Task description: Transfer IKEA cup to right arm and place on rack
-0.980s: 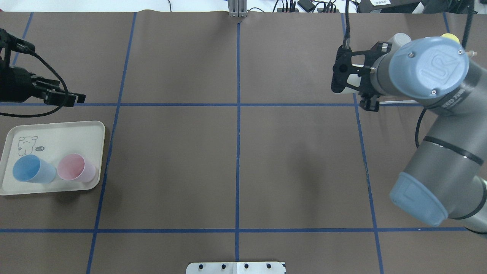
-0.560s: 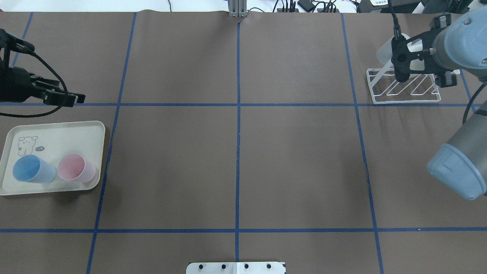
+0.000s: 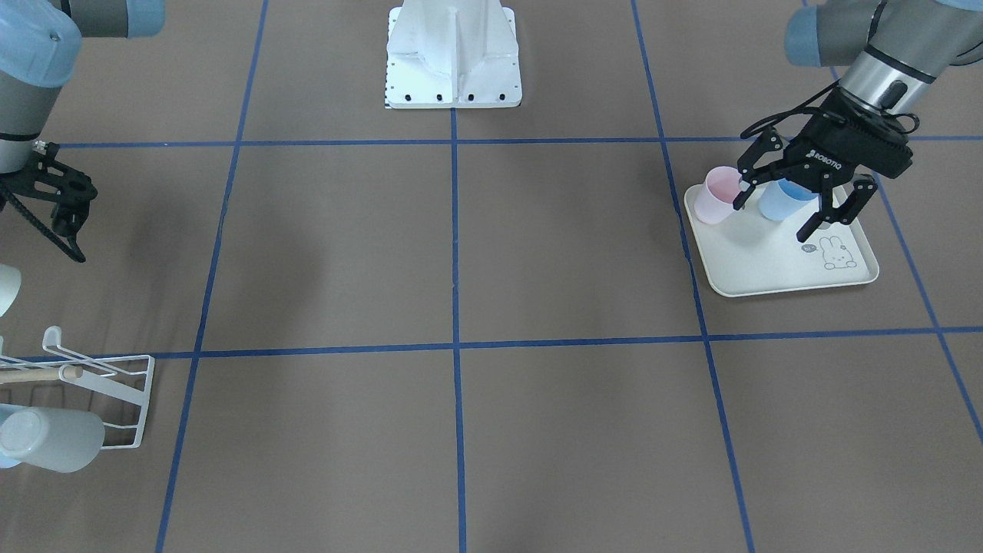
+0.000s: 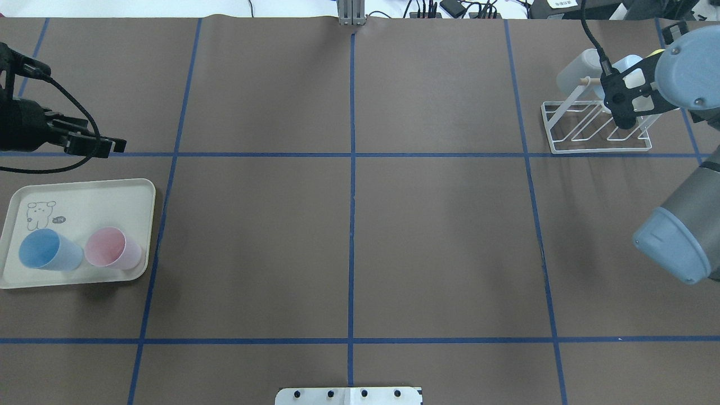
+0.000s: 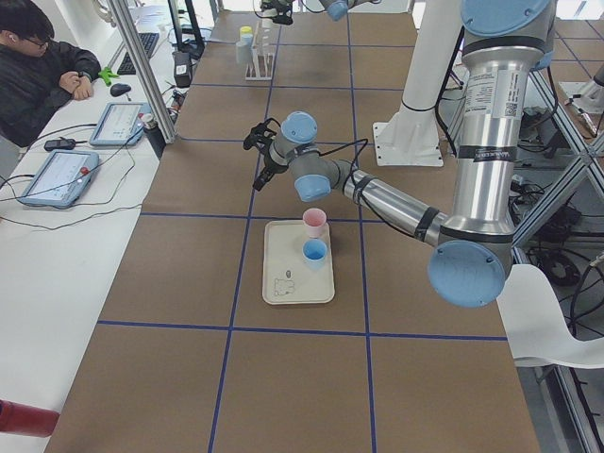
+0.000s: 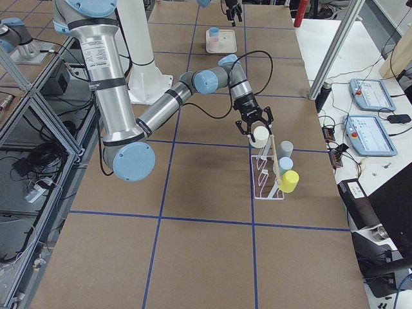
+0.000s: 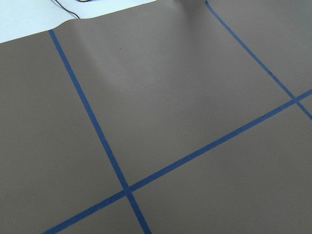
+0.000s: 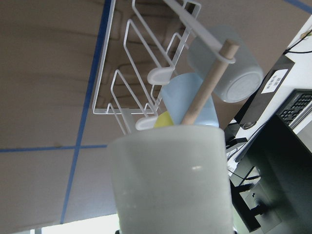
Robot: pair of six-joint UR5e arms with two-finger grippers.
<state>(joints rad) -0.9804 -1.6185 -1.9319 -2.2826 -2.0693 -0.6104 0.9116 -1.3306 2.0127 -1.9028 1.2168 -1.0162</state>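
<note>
Exterior right view shows the right pincer point(image 6: 255, 127) pinching a pale white plastic cup point(image 6: 260, 134) close by the light wooden dowel point(image 8: 209, 83) of the white wire-frame rack point(image 8: 158, 74). The left pincer point(image 3: 770, 221) hovers spread above a cream rabbit-print tray point(image 3: 768, 269).

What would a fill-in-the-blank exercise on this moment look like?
The right gripper holds the white cup by the rack, which carries ____ other cups.
The left gripper has its jaws ____.
On the tray, the blue cup stands beside a ____ one.
Missing words: three; open; pink.
</note>
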